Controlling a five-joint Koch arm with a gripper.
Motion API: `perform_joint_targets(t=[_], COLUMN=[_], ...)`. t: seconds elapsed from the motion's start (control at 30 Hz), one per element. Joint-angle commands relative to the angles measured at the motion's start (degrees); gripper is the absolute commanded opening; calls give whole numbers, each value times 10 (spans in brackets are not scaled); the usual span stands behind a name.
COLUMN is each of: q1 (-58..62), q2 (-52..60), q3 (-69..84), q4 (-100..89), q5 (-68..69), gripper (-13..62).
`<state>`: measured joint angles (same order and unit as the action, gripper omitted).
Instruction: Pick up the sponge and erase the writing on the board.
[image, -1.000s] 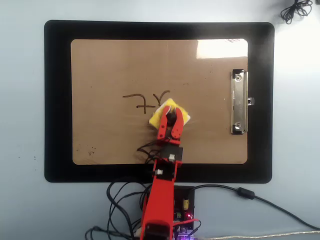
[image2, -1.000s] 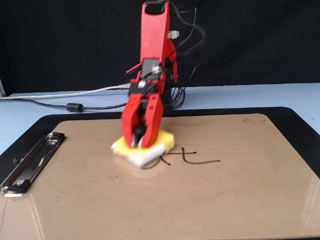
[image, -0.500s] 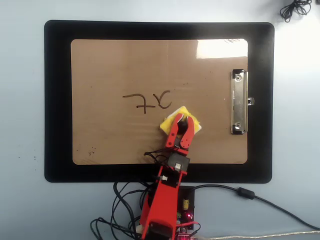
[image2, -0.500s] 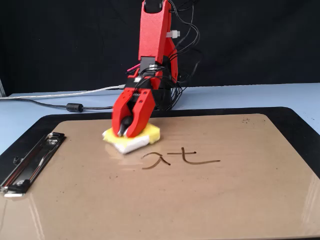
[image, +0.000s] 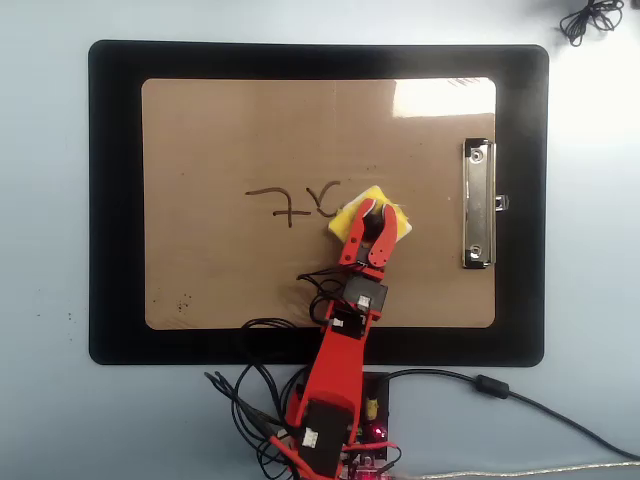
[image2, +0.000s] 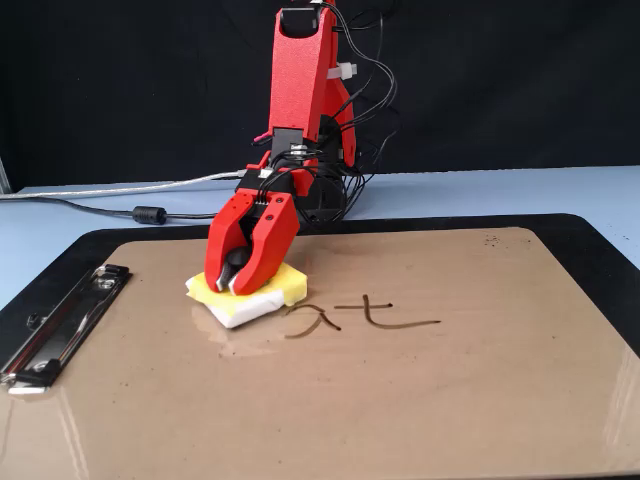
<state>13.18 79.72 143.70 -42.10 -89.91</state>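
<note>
In the overhead view, the board (image: 250, 130) lies flat on a black mat (image: 115, 200), and the mat lies on a pale blue counter (image: 45, 250). The metal clip (image: 478, 203) is on the right short side of the board. The writing (image: 293, 202) is a short row of dark strokes near the middle of the board. The sponge (image: 392, 212) lies on the board just to the right of the writing, touching or almost touching the last stroke (I cannot tell which from above). The red arm (image: 335, 380) comes in from the bottom edge, and the pincer (image: 369, 211) is over the sponge, so only the yellow corners show beside the two red fingers. A small coil of black cable (image: 590, 18) lies at the top right corner of the counter; only this view shows it.

In the fixed view, the camera looks from the opposite side, so the clip (image2: 60, 325) is now on the left and the writing (image2: 362, 316) is to the right of the sponge (image2: 255, 305). Here the white underside of the sponge is visible, resting on the board (image2: 400, 400). The pincer (image2: 234, 285) points down and its two fingers are clamped on the sponge from above. Behind, a grey cable (image2: 110, 190) runs over the counter (image2: 520, 190) in front of a black backdrop.
</note>
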Motion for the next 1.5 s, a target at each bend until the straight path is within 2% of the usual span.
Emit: perform_joint_targets(t=[0.0, 0.1, 0.2, 0.3, 0.43, 0.5, 0.67, 0.77, 0.87, 0.97, 1.03, 1.07, 1.23, 1.3, 1.37, 1.47], q1=[6, -12, -64, -135, -162, -160, -149, -146, -146, -145, -146, -143, -105, -100, -103, -102], q2=[53, 185, 200, 100, -72, -98, 107, 149, 54, -126, -154, -129, 184, 271, 235, 46], q3=[57, 157, 168, 62, -132, -163, 47, 93, -3, -208, -279, -270, -70, -25, -64, -231], q4=[0, 5, 5, 4, 25, 75, 102, 102, 102, 107, 149, 188, 364, 418, 434, 424], q5=[-11, -14, -23, -62, -70, -69, -66, -65, -62, -62, -62, -61, -11, 28, 54, 58], gripper=[-78, -78, -78, -78, -77, -77, -77, -78, -78, -77, -77, -77, -77, -78, -78, -78])
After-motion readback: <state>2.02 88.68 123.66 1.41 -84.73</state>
